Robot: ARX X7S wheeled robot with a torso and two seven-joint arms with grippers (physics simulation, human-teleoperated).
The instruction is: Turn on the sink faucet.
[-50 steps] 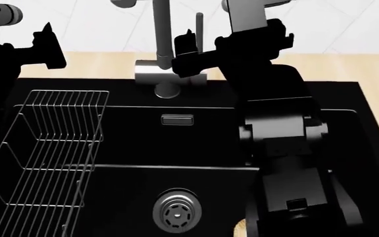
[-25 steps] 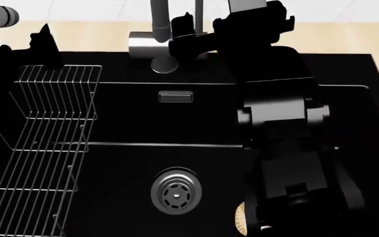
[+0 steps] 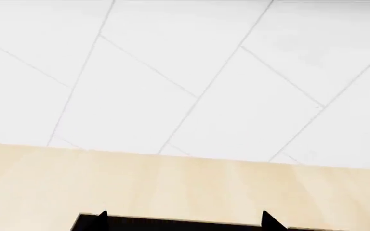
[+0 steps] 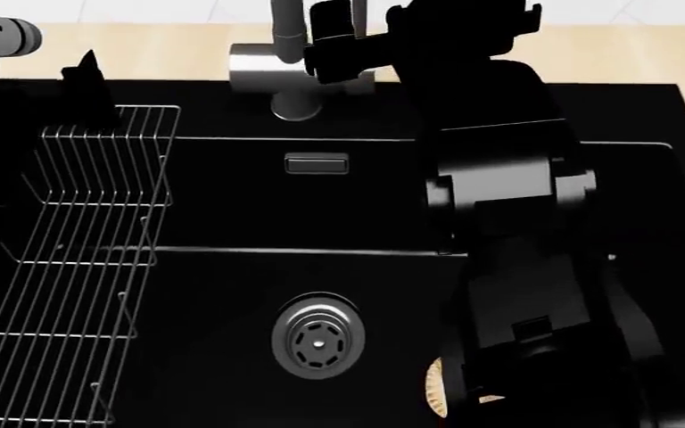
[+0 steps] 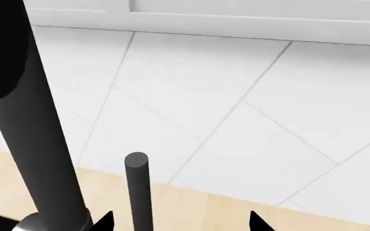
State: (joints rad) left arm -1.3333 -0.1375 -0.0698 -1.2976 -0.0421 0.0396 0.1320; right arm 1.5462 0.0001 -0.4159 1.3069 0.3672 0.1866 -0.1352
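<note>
The sink faucet (image 4: 267, 68) stands at the back rim of the black sink (image 4: 235, 205): a steel cylinder body with a thin neck (image 5: 34, 125) rising out of the head view. Its slim upright lever rod (image 5: 138, 192) shows in the right wrist view between the fingertips of my right gripper (image 5: 180, 224), nearer one tip and touching neither. That gripper (image 4: 340, 31) is open, just right of the neck. My left gripper (image 3: 185, 222) is open over the wooden counter with nothing between its tips, far left of the faucet (image 4: 33, 80).
A wire rack basket (image 4: 75, 259) hangs in the sink's left side. The round steel drain (image 4: 317, 337) lies in the basin floor, with an overflow slot (image 4: 317, 164) on the back wall. My right arm (image 4: 509, 223) crosses the basin's right half. Behind is white tiled wall (image 3: 191, 72).
The head view has tilted down, so faucet and counter slid toward the top edge. My right gripper stays at the lever rod, and the left gripper stays at the far left.
</note>
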